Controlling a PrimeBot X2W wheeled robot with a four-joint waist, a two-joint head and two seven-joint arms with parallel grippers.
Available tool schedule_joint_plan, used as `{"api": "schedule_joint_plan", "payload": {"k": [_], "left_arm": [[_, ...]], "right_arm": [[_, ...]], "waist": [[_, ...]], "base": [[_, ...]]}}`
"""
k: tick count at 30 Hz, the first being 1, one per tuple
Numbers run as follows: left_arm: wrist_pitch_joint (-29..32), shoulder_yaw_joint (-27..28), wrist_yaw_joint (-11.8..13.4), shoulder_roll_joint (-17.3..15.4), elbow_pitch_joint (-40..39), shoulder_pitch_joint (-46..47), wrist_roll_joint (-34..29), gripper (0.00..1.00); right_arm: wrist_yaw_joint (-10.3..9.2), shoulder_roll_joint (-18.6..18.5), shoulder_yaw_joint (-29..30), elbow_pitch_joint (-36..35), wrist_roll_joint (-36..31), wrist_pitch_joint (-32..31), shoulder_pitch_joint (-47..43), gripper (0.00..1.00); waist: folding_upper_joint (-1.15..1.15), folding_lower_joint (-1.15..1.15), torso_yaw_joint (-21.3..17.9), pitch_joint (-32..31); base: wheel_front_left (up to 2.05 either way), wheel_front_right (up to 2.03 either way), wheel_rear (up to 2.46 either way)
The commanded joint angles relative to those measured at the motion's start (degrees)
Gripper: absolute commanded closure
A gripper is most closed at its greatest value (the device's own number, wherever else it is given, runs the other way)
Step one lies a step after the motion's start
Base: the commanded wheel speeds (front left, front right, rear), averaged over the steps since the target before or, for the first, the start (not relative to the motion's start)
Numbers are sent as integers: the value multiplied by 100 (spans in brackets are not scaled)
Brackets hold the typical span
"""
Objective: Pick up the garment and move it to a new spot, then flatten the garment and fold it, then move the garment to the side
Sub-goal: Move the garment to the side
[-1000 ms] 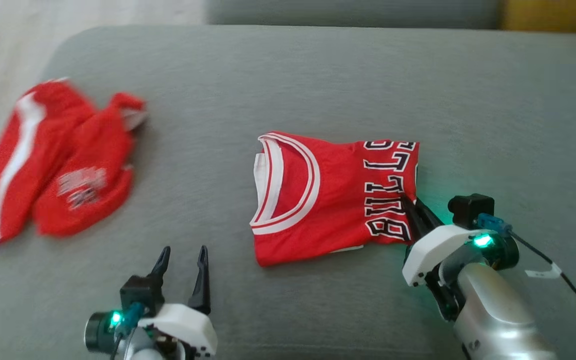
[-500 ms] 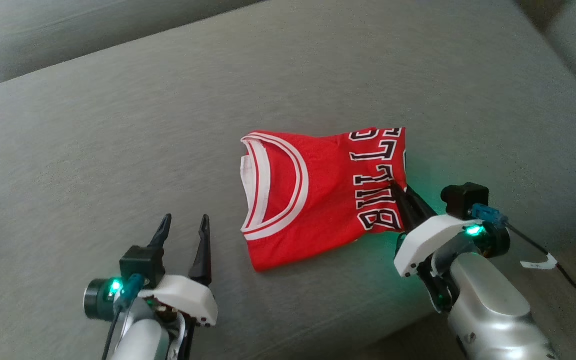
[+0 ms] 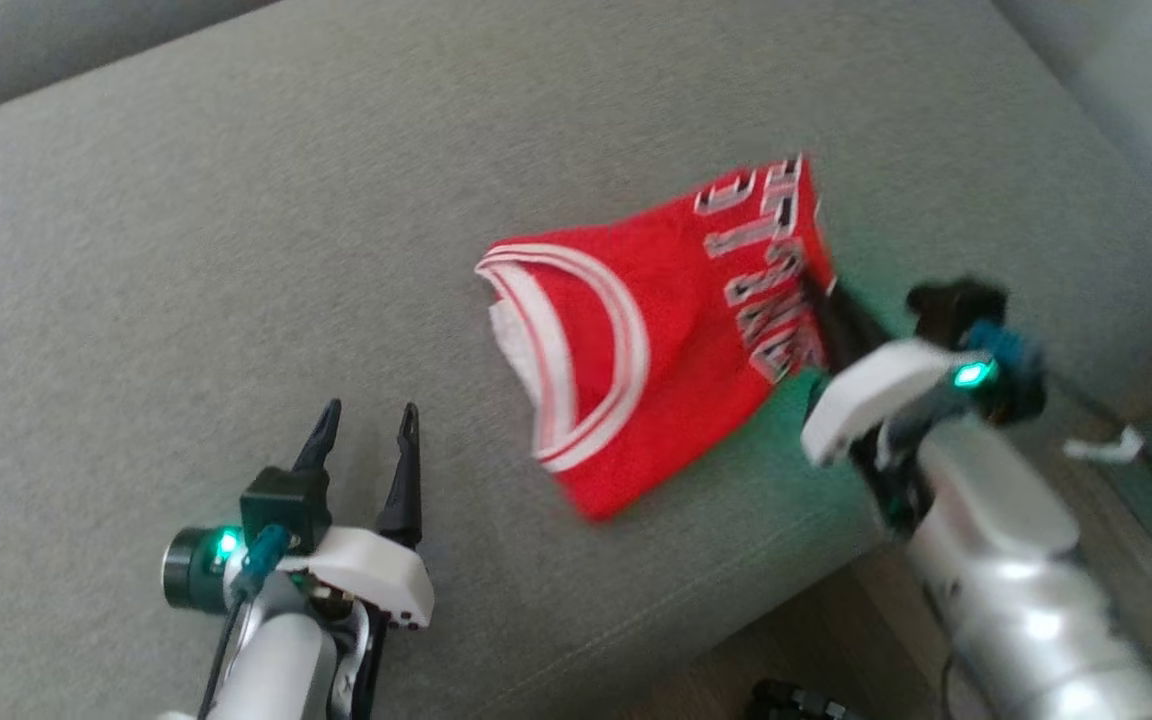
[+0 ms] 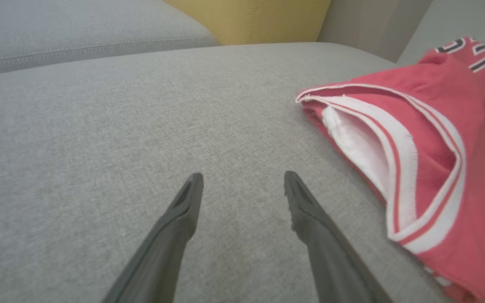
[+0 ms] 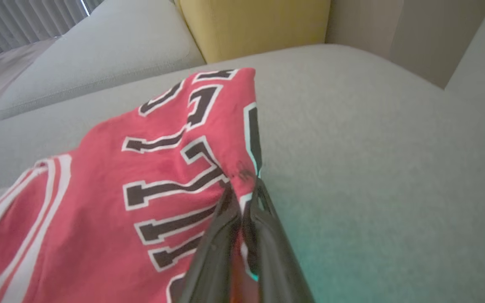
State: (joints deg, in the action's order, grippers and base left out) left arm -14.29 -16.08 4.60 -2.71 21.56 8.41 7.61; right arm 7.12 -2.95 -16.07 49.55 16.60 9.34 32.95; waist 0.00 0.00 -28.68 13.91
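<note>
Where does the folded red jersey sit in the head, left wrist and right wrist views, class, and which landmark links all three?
Head view: jersey right of centre, on the grey sofa cushion.
Left wrist view: jersey along the right edge.
Right wrist view: jersey across the lower left, pinched by the right claw.
Shared landmark: its white-striped collar.

Soft daylight; motion blur smears the garment (image 3: pixel 671 350) in the head view.
</note>
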Motion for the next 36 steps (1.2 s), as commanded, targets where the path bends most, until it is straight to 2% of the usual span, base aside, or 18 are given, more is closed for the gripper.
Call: {"api": "schedule_joint_plan", "payload": {"k": [1, 6, 11, 15, 18, 30, 36], "left_arm": [[-71, 166, -22, -17, -191, 227, -61, 0], [-71, 158, -98, -18, -212, 352, -182, 0], [-71, 200, -156, -23, -246, 402, -260, 0], [-71, 207, -190, -22, -308, 453, -286, 0], [-71, 221, -197, -21, -339, 430, -283, 0], [-71, 286, -204, -19, -322, 301, -298, 0], [-71, 301, -207, -18, -317, 250, -302, 0]], "right_arm": [[36, 7, 90, -71, -153, 117, 385, 100], [36, -174, 978, 391, -899, 119, 1141, 100], [36, -735, 2106, 882, -1747, -169, 1846, 100], [36, -1141, 3069, 984, -2428, -341, 2086, 100], [36, -1266, 3599, 905, -2862, -394, 2154, 100], [36, -1207, 4472, 703, -3822, -412, 2292, 100], [36, -1320, 4834, 672, -4118, -403, 2308, 100]], "waist": [[0, 0, 146, 114], [0, 0, 491, 299], [0, 0, 818, 459], [0, 0, 1072, 519], [0, 0, 1183, 516], [0, 0, 1264, 465], [0, 0, 1329, 416]], "base": [[0, 0, 0], [0, 0, 0], [0, 0, 0], [0, 0, 0], [0, 0, 0], [0, 0, 0], [0, 0, 0]]}}
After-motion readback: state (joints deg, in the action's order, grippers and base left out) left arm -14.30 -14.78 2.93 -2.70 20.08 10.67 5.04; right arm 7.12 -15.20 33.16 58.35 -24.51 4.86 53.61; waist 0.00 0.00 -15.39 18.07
